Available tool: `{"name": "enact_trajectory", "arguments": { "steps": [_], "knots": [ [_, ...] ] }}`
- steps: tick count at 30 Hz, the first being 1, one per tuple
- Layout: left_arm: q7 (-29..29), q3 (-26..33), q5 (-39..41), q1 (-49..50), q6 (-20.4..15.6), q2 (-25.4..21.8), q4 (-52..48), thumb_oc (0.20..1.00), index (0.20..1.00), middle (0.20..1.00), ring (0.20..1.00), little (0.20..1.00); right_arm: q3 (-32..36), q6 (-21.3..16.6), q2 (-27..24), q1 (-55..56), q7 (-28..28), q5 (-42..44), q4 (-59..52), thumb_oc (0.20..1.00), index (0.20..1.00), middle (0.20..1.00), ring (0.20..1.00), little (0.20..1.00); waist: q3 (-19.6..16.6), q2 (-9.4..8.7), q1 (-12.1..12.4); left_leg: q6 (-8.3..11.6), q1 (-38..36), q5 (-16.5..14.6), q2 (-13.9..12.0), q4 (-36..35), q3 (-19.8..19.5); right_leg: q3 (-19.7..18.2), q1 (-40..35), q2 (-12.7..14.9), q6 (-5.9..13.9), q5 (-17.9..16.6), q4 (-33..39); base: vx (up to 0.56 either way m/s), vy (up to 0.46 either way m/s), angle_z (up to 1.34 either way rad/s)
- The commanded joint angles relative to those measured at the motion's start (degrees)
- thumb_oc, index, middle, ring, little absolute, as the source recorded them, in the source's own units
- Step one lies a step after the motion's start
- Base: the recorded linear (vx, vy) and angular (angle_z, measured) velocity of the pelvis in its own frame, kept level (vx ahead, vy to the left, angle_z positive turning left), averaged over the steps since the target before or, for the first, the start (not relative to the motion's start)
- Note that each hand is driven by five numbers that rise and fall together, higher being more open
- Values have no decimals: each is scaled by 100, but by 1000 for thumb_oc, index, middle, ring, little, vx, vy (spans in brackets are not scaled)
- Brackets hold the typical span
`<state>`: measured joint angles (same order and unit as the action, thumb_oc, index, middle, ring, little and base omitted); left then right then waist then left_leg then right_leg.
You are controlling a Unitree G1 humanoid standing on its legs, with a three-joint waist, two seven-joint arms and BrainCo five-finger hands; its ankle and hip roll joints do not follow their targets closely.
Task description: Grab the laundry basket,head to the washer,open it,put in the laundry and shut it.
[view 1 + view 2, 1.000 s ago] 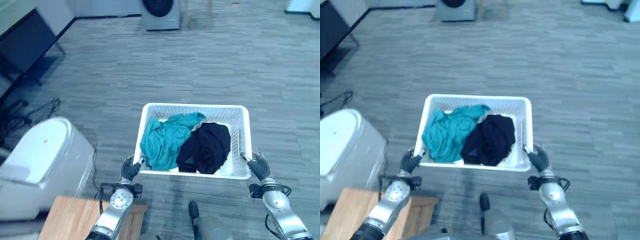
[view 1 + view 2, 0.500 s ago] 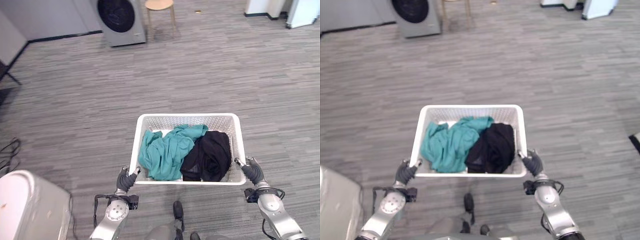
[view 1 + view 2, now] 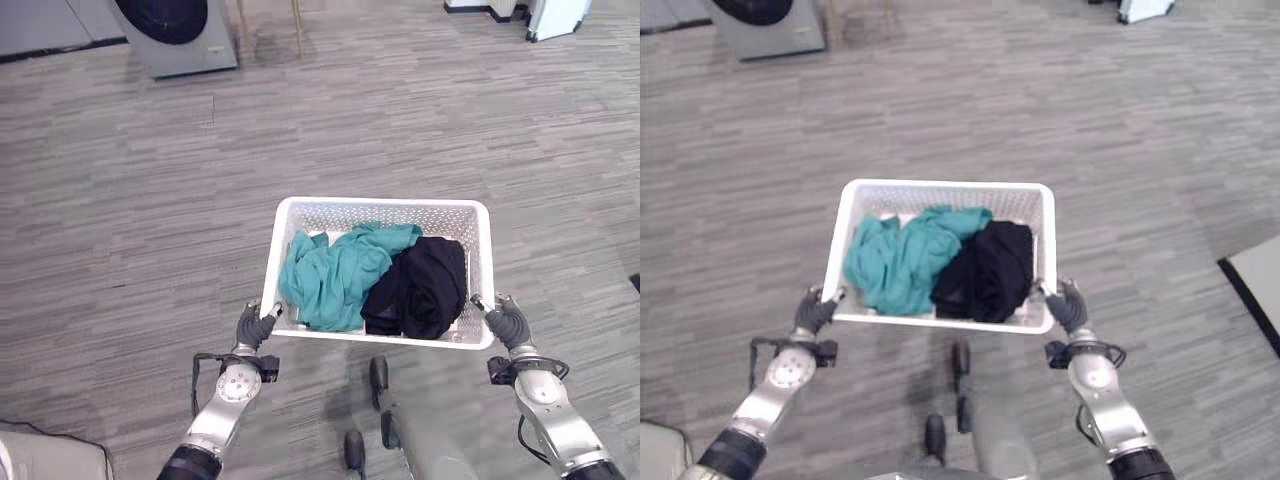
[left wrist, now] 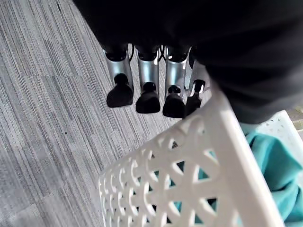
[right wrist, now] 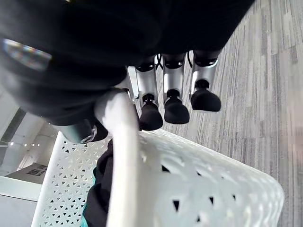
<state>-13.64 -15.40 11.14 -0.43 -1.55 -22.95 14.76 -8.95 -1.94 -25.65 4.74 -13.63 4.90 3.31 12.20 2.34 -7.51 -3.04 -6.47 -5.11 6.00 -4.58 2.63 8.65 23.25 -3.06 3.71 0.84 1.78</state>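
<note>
The white laundry basket [image 3: 478,262] is held above the grey floor [image 3: 150,200], its near rim gripped at both corners: the left hand [image 3: 254,327] is curled round one, the right hand [image 3: 507,325] round the other. A teal garment [image 3: 335,277] and a black one [image 3: 420,287] are carried inside (side by side, touching). Far ahead, the washer [image 3: 172,33] is seen.

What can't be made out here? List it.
- Grey front-loading washer: cut off by the left eye view's top edge, so its door state is unreadable.
- White perforated plastic laundry basket: its floor is hidden under the teal garment and black garment.
- Any laundry beneath those two: covered.
</note>
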Motion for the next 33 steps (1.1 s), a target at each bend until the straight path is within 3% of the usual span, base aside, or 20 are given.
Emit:
{"name": "enact_trajectory", "arguments": {
  "steps": [1,4,5,6,7,9,14,15,16,18,19,20,21,24,26,27,29,31,33],
  "knots": [
    [212,-145,206,68,-767,0,-1162,200,200,200,200,200,-28,-601,293,-534,124,109,-435,200,200,200,200,200,-183,-247,25,386,-155,-628,-344,502,602,-26,-613,517,592,-77,-64,538,-184,53],
    [245,-142,180,170,-774,70,-1160,200,200,200,200,200,12,-630,274,-405,192,120,-453,200,200,200,200,200,-353,-266,-28,451,-527,-924,-349,591,489,-26,-792,596,491,-297,-167,463,-198,57],
    [229,-142,224,207,-778,142,-1133,200,200,200,200,200,17,-641,221,-338,204,94,-443,200,200,200,200,200,-394,-176,-62,544,-602,-815,-487,715,413,-78,-878,514,406,-316,-263,535,-337,71],
    [274,-147,296,276,-788,160,-1137,200,200,200,200,200,46,-616,150,-288,244,82,-451,200,200,200,200,200,-486,-86,-113,694,-586,-423,-670,981,326,-133,-939,435,301,-273,-401,409,-284,73],
    [275,-148,297,279,-788,163,-1138,200,200,200,200,200,46,-615,147,-285,244,83,-454,200,200,200,200,200,-489,-79,-117,700,-585,-425,-677,983,322,-127,-939,430,297,-267,-405,401,-298,70],
    [276,-186,327,285,-762,181,-1141,200,200,200,200,200,69,-623,57,-261,261,82,-470,200,200,200,200,200,-539,37,-140,908,-497,172,-831,1435,199,-183,-1116,273,122,-126,-474,263,-198,23],
    [276,-186,327,286,-762,180,-1141,200,200,200,200,200,68,-623,58,-261,261,82,-470,200,200,200,200,200,-545,33,-144,908,-489,177,-827,1434,196,-181,-1109,278,123,-127,-473,156,-120,-1],
    [333,-342,404,133,-684,156,-1218,200,200,200,200,200,172,-570,-145,-208,193,183,-507,200,200,200,200,200,-446,-188,-24,805,460,765,-972,3077,356,-538,-1873,303,-218,292,-391,778,-545,-4],
    [353,-366,411,129,-660,154,-1225,200,200,200,200,200,192,-549,-164,-204,192,192,-518,200,200,200,200,200,-400,-206,47,713,754,450,-917,3130,400,-593,-2021,316,-198,363,-334,871,-570,60],
    [373,-367,387,163,-631,153,-1217,200,200,200,200,200,209,-563,-163,-196,167,225,-494,200,200,200,200,200,-356,-287,179,544,1282,-24,-709,2669,567,-654,-2266,419,-120,462,-235,329,-84,11],
    [404,-373,383,186,-628,148,-1245,200,200,200,200,200,225,-549,-160,-189,173,230,-499,200,200,200,200,200,-368,-293,216,531,1358,-34,-668,2406,601,-672,-2316,444,-98,485,-228,319,-38,-88],
    [418,-370,340,236,-616,165,-1248,200,200,200,200,200,201,-567,-133,-162,177,245,-482,200,200,200,200,200,-329,-237,270,543,1513,64,-610,1865,604,-682,-2435,402,-65,565,-218,409,-20,-67],
    [411,-326,293,316,-611,157,-1270,200,200,200,200,200,173,-570,-79,-144,175,267,-438,200,200,200,200,200,-314,-158,389,614,1735,575,-479,1044,569,-767,-2639,283,-40,645,-220,484,-23,-37],
    [409,-271,269,443,-598,166,-1338,200,200,200,200,200,138,-572,-5,-168,162,278,-394,200,200,200,200,200,-267,-115,561,703,2098,920,-452,289,479,-1003,-3009,173,-30,846,-275,360,-13,-44],
    [399,-264,244,489,-586,150,-1367,200,200,200,200,200,127,-566,14,-169,153,266,-397,200,200,200,200,200,-252,-142,624,722,2118,981,-460,221,527,-1091,-3142,186,-21,919,-319,425,33,-56],
    [458,-248,175,532,-608,115,-1366,200,200,200,200,200,115,-564,54,-122,196,164,-442,200,200,200,200,200,-392,-50,657,648,1891,1121,-520,66,492,-1157,-3306,145,10,1105,-380,434,65,-50],
    [434,-276,169,531,-610,121,-1383,200,200,200,200,200,65,-582,95,-129,206,146,-455,200,200,200,200,200,-433,-70,672,596,1876,1171,-492,212,443,-1214,-3373,180,18,1121,-450,391,93,-57],
    [401,-290,189,515,-616,92,-1395,200,200,200,200,200,23,-575,143,-144,209,112,-471,200,200,200,200,200,-533,-163,713,501,1849,1027,-425,438,447,-1301,-3390,333,126,1127,-637,420,117,-45],
    [403,-317,159,510,-586,54,-1366,200,200,200,200,200,-17,-573,173,-156,255,44,-486,200,200,200,200,200,-603,-278,725,370,1644,849,-337,467,498,-1352,-3210,468,296,857,-1265,353,93,-44]
  ]
}}
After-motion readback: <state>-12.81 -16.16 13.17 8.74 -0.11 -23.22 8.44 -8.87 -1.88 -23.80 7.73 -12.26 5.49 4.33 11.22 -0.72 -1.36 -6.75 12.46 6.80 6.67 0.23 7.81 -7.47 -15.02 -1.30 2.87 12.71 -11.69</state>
